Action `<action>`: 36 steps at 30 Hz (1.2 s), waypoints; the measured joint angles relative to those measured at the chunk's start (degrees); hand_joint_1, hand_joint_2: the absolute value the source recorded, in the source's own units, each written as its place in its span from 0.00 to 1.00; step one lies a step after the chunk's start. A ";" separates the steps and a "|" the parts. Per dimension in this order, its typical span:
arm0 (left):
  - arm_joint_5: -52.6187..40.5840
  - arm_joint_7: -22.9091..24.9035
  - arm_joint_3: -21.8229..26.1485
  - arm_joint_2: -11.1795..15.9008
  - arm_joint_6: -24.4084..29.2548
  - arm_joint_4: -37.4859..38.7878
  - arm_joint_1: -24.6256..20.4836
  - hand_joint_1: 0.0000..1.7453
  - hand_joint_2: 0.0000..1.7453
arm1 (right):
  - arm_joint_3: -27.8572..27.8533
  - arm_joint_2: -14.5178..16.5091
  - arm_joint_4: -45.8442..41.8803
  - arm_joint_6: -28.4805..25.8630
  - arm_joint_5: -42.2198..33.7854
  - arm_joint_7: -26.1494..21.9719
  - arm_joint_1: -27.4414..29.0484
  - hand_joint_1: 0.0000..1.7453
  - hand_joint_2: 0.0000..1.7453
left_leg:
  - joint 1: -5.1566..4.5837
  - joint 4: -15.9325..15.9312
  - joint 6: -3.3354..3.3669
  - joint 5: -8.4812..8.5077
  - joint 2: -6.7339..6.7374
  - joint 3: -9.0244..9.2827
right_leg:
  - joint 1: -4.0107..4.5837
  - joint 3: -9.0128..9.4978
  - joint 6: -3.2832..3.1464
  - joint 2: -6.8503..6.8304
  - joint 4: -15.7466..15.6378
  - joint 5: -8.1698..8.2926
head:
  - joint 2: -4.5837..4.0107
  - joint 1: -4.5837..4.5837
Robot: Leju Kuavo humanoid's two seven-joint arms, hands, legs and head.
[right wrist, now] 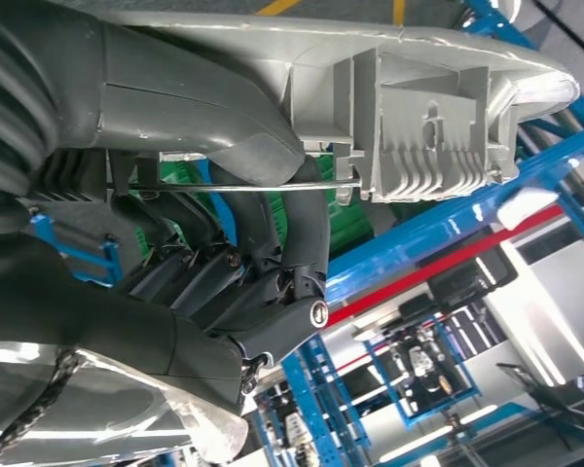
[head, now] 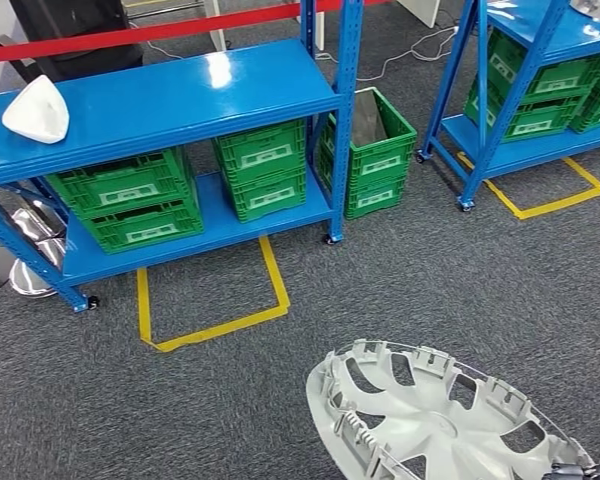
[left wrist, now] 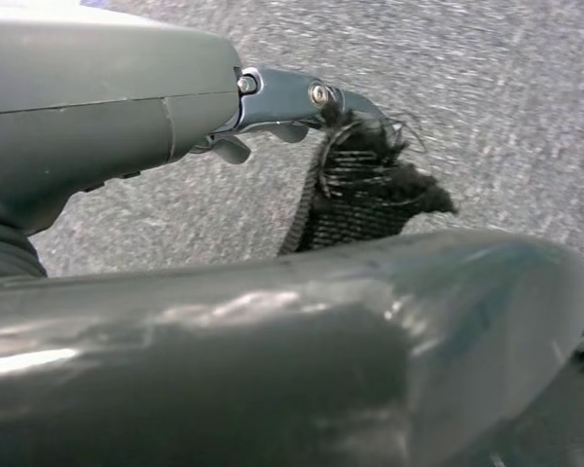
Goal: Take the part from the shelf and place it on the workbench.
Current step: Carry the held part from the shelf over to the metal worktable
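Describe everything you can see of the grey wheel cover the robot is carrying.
The wheel cover is a pale grey disc, plastic by its look, with its back side up: curved spokes with openings between them, ribbed clip blocks round the rim, and a thin wire ring running through them. It lies roughly level above the grey carpet, cut off by the picture's lower edge. The right hand grips its rim, thumb along one face and dark fingers under the other.

Head view looks forward and down from high over grey carpet [head: 206,400] toward blue steel shelving [head: 161,100]. Left wrist view sits close above the same carpet [left wrist: 494,88]. Right wrist view (turned over) looks outward at that shelving [right wrist: 451,224].
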 joint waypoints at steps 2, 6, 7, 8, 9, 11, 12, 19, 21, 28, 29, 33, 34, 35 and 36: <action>-0.15 -0.16 0.52 -0.04 0.00 0.42 -0.23 0.00 0.00 | -0.07 0.00 -0.24 -0.04 0.01 0.00 0.09 1.00 1.00 | -0.23 -5.95 0.73 2.06 -1.31 2.57 | 0.04 -0.19 0.19 0.69 0.08 0.08 | 0.00 -0.03; -0.17 -0.68 1.25 -0.12 0.00 0.90 -0.53 0.00 0.00 | -0.10 0.00 -0.57 -0.19 0.15 0.03 0.51 1.00 1.00 | -0.23 -8.19 0.81 2.41 -0.78 3.15 | -0.32 -1.12 1.32 1.11 0.28 0.15 | -0.01 -0.15; -0.18 -0.81 1.38 -0.16 0.00 0.98 -0.61 0.00 0.00 | -0.10 -0.01 -0.62 -0.26 0.19 0.02 0.59 1.00 1.00 | -0.10 -8.59 0.94 2.65 -0.41 3.27 | -0.30 -1.73 1.55 0.48 1.40 -0.68 | -0.01 -0.05; -0.19 -0.90 1.49 -0.21 0.00 1.08 -0.72 0.00 0.00 | -0.09 -0.01 -0.66 -0.36 0.24 0.00 0.64 1.00 1.00 | 0.02 -8.91 1.06 2.85 -0.01 3.35 | -0.29 -2.84 1.75 -0.31 3.66 -2.09 | -0.01 0.04; -0.23 -0.97 1.65 -0.26 -0.01 1.25 -0.79 0.00 0.00 | -0.03 -0.01 -0.67 -0.51 0.33 -0.02 0.69 1.00 1.00 | -0.04 -8.96 1.14 2.89 0.39 3.35 | -0.28 -4.40 1.99 -1.10 7.02 -3.89 | -0.01 0.12; -0.43 -1.17 2.08 -0.29 -0.03 1.66 -0.90 0.00 0.00 | 0.17 0.00 -0.67 -0.91 0.63 0.03 0.87 1.00 1.00 | -0.15 -8.91 1.20 2.89 1.20 3.27 | -0.33 -7.52 2.47 -1.64 13.87 -6.61 | -0.01 0.14; -0.61 -1.35 2.36 -0.30 -0.05 1.86 -0.95 0.00 0.00 | 0.29 0.00 -0.66 -1.18 0.80 0.10 1.04 1.00 1.00 | -0.19 -8.88 1.20 2.87 1.61 3.27 | -0.35 -8.08 2.65 -1.74 15.20 -6.59 | -0.01 0.13; -1.50 -2.16 4.00 -0.47 -0.26 2.63 -1.61 0.00 0.00 | 0.59 -0.02 -0.80 -2.79 1.01 0.62 1.91 1.00 1.00 | -0.72 -8.10 -0.19 2.20 3.25 3.36 | -0.06 0.25 1.36 -3.70 -0.19 -0.37 | -0.02 0.08; -1.77 -2.20 4.45 -0.48 -0.34 2.75 -1.65 0.00 0.00 | 0.57 -0.02 -0.88 -3.05 0.99 0.76 2.29 1.00 1.00 | -0.64 -7.88 -0.72 1.93 3.32 3.36 | -0.12 0.27 0.55 -3.23 -0.35 -0.04 | -0.02 0.07; -2.11 -2.50 5.36 -0.57 -0.55 3.16 -1.64 0.00 0.00 | 0.54 -0.02 -1.14 -3.50 0.96 0.99 2.90 1.00 1.00 | -0.18 7.88 -1.65 -5.20 1.16 -3.18 | -0.20 -0.03 -0.40 -1.18 -0.51 0.40 | -0.02 -0.21; -2.23 -2.60 5.46 -0.56 -0.60 3.18 -1.63 0.00 0.00 | 0.50 -0.02 -1.15 -3.69 0.95 1.05 3.13 1.00 1.00 | -0.18 5.37 -1.48 -3.30 0.98 -2.02 | -0.19 0.07 -0.39 -0.80 -0.50 0.40 | -0.02 -0.22; -2.69 -2.91 6.12 -0.59 -0.85 3.18 -1.58 0.00 0.00 | 0.11 -0.02 -1.49 -4.86 0.97 1.17 4.40 1.00 1.00 | -0.25 -7.42 -0.43 2.12 -1.82 3.55 | -0.18 -0.16 0.20 0.57 -0.33 0.56 | -0.02 -0.14; -2.79 -2.94 6.30 -0.61 -0.91 3.18 -1.55 0.00 0.00 | 0.05 -0.01 -1.57 -5.17 1.03 1.17 4.73 1.00 1.00 | -0.34 -7.91 -0.30 1.92 -1.98 3.64 | -0.25 -0.41 0.58 0.89 -0.36 0.72 | -0.02 -0.15; -2.90 -2.98 6.46 -0.63 -0.96 3.18 -1.52 0.00 0.00 | 0.02 -0.01 -1.67 -5.41 1.16 1.16 5.06 1.00 1.00 | -0.40 -8.23 -0.12 2.02 -1.65 3.64 | -0.39 -0.60 0.98 1.24 -0.46 0.90 | -0.02 -0.17; -2.99 -3.01 6.58 -0.66 -1.01 3.18 -1.49 0.00 0.00 | -0.01 0.00 -1.79 -5.62 1.33 1.16 5.45 1.00 1.00 | -0.38 -8.52 0.17 2.24 -1.23 3.69 | -0.49 -0.82 1.30 1.33 -0.40 0.87 | -0.01 -0.15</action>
